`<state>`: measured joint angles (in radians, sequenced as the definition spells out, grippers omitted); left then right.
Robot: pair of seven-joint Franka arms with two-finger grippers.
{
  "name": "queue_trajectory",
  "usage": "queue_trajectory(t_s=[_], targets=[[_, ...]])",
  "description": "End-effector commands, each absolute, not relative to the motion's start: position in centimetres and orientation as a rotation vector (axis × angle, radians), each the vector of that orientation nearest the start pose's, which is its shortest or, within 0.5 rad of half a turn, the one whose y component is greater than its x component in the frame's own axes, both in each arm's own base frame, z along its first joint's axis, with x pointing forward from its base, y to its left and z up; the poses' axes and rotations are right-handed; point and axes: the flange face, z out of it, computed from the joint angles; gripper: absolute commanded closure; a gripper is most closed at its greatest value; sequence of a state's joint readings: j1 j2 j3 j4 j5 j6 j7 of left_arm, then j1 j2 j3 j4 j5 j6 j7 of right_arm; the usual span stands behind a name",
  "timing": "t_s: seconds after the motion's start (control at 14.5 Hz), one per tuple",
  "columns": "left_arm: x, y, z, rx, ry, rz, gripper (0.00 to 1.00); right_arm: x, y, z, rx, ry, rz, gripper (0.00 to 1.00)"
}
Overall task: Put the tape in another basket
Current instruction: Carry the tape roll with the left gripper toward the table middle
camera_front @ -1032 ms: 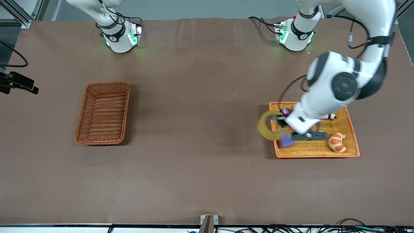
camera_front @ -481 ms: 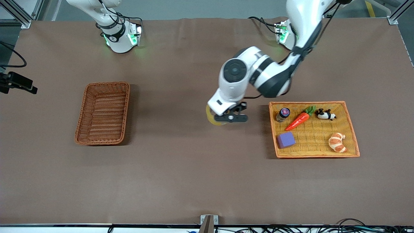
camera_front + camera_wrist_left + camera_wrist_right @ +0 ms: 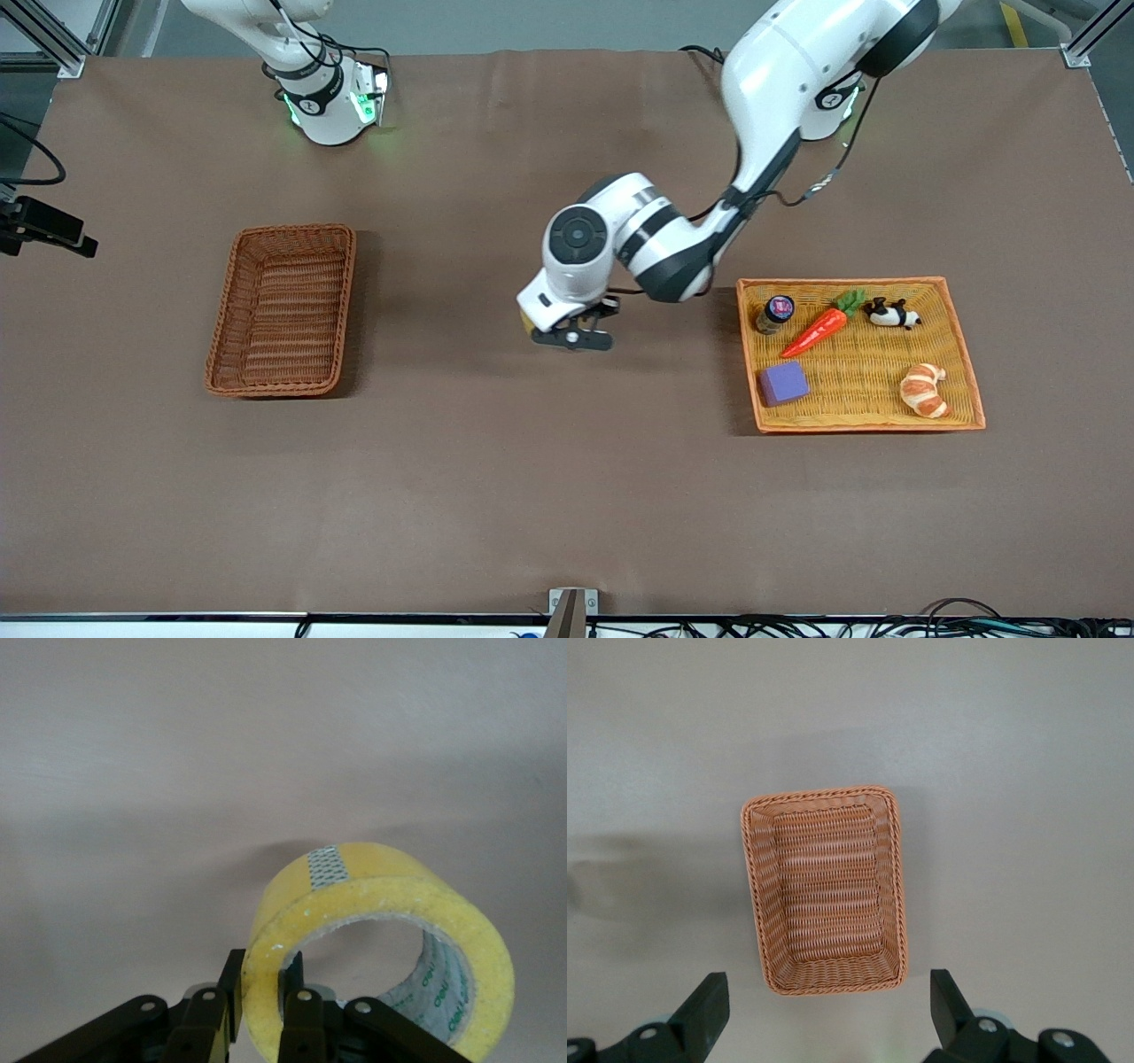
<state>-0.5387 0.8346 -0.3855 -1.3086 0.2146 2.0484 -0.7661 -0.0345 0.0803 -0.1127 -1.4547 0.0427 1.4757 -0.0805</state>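
- Tape [image 3: 381, 930], a translucent yellowish ring-shaped roll with a grey core, hung in the left pincer [image 3: 571, 337], clenched across the roll's wall, over bare brown table [image 3: 532, 496] between the two baskets.
- Reddish-brown deep wicker basket [image 3: 282, 308] lay empty toward the right arm's end; the carry should probably lower the roll towards the table short of that basket before release.
- Right pincer [image 3: 824, 1014] waited released, high over that basket.
- Flat orange-yellow woven tray [image 3: 961, 341] kept the other items.
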Motion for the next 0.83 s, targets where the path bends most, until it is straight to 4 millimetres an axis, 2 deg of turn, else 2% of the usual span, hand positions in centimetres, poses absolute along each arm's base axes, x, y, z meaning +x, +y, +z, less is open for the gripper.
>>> queue_trajectory(t_s=[0.0,0.28,0.41,0.48,0.55,0.62,0.76], targets=[[50.5,-55.2,24.7,-3.186,0.249,0.155,0.95,56.0,-7.3,63.1,-3.084,0.089,0.059,0.0],[50.4,-56.8,22.5,-3.221,0.269,0.144,0.94,56.4,-7.1,63.3,-3.076,0.086,0.019,0.0],[49.9,-57.6,22.2,-3.235,0.283,0.128,0.89,56.5,-6.1,63.3,-3.078,0.065,0.02,0.0],[50.0,-57.5,22.0,-3.234,0.285,0.13,0.81,56.6,-5.5,63.4,-3.079,0.056,0.009,0.0],[50.2,-57.5,22.4,-3.245,0.304,0.103,0.48,56.7,-5.4,63.4,-3.079,0.059,-0.002,0.0],[51.0,-57.1,22.9,-3.267,0.276,0.074,0.25,56.8,-5.3,63.4,-3.08,0.057,-0.011,0.0],[51.7,-56.7,24.9,-3.279,0.248,0.034,0.05,57.1,-5.3,62.9,-3.079,0.058,-0.007,0.0]])
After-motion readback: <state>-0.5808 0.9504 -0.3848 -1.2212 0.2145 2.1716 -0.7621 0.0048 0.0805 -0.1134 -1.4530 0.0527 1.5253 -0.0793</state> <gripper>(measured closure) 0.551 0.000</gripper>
